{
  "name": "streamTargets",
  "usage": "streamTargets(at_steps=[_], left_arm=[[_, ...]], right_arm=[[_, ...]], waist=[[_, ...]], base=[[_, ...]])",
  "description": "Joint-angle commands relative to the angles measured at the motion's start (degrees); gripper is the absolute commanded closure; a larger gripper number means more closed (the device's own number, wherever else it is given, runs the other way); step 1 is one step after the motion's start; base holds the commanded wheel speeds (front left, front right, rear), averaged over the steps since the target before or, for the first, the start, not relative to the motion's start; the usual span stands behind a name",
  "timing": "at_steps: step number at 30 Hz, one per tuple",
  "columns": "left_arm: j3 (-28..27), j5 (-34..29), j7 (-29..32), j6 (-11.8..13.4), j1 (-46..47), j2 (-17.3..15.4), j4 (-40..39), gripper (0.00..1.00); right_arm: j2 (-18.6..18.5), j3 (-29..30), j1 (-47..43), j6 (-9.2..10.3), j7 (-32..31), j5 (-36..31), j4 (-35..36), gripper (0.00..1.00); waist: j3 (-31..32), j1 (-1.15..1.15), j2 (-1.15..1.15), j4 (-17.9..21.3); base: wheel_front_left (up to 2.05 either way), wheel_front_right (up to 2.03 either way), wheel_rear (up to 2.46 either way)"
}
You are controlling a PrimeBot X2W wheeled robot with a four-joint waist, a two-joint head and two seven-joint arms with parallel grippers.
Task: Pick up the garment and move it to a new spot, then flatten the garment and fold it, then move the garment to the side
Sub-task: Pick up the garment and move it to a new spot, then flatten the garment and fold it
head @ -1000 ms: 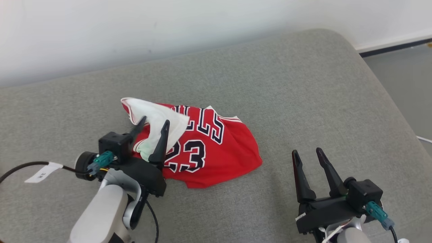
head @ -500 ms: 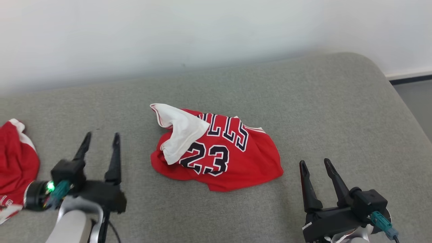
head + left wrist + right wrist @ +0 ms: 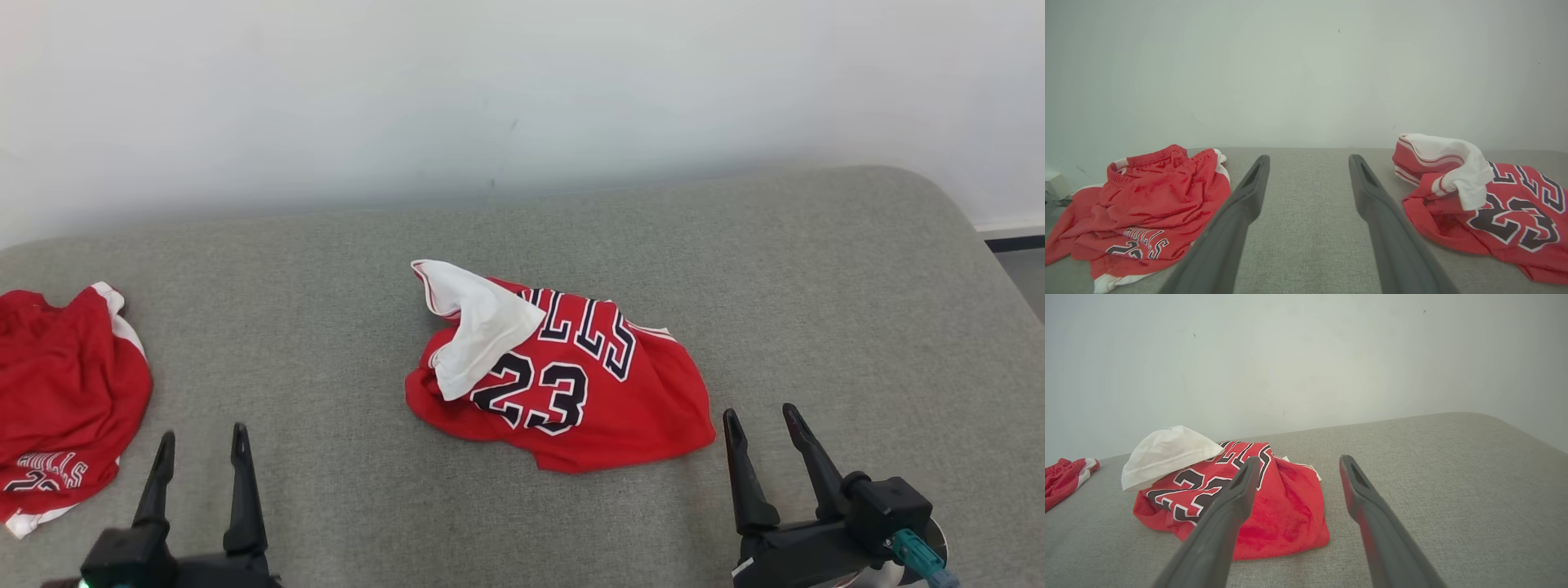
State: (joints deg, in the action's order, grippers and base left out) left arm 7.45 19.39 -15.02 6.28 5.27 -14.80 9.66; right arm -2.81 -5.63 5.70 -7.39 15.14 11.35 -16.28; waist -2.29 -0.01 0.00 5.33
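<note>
Red number-23 jersey (image 3: 563,384) — crumpled, white inner flap (image 3: 478,327) turned over its left part, lying mid-cushion on the grey cushion (image 3: 326,269). Left gripper (image 3: 203,433): a second ago at the flap, now drawn back to the lower left, well clear of the jersey, fingers apart, empty. Right gripper (image 3: 759,412): fingers apart, empty, near the jersey's right edge, as before. Red shorts (image 3: 65,392) — bunched at the cushion's left end.
</note>
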Motion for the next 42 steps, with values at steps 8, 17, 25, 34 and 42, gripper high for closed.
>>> streamTargets(at_steps=[8, 17, 25, 34, 42], left_arm=[[-5.0, -4.5, -0.1, -2.2, -5.8, 4.9, -2.1, 0.00], [-7.1, -8.4, -0.1, -6.3, -7.4, 6.7, 0.5, 0.00], [-9.6, -9.5, -0.1, -8.7, -6.9, 8.3, 0.7, 0.00], [-12.1, -11.3, -0.1, -9.9, -7.6, 9.5, 0.4, 0.00], [-13.1, -12.3, -0.1, -10.7, -7.4, 10.3, 0.3, 0.00]], right_arm=[[-0.1, -0.3, -1.2, -0.20, 0.1, -0.5, -0.5, 0.00], [-0.1, -0.4, -1.9, -0.20, 0.1, -0.9, -1.0, 0.00], [-0.1, 0.3, -2.3, -0.20, 0.1, -1.2, -1.3, 0.00], [-0.1, 0.8, -2.6, -0.20, 0.1, -1.0, -1.2, 0.00], [-0.1, 0.8, -2.4, -0.20, 0.1, -1.0, -1.3, 0.00]], waist=[[0.8, 0.01, 0.00, -1.3], [1.7, 0.01, 0.00, -2.1], [2.2, 0.01, 0.00, -2.6], [2.3, 0.01, 0.00, -3.3], [2.1, 0.01, 0.00, -3.6]], base=[[0.00, 0.00, 0.00], [0.00, 0.00, 0.00], [0.00, 0.00, 0.00], [0.00, 0.00, 0.00], [0.00, 0.00, 0.00]])
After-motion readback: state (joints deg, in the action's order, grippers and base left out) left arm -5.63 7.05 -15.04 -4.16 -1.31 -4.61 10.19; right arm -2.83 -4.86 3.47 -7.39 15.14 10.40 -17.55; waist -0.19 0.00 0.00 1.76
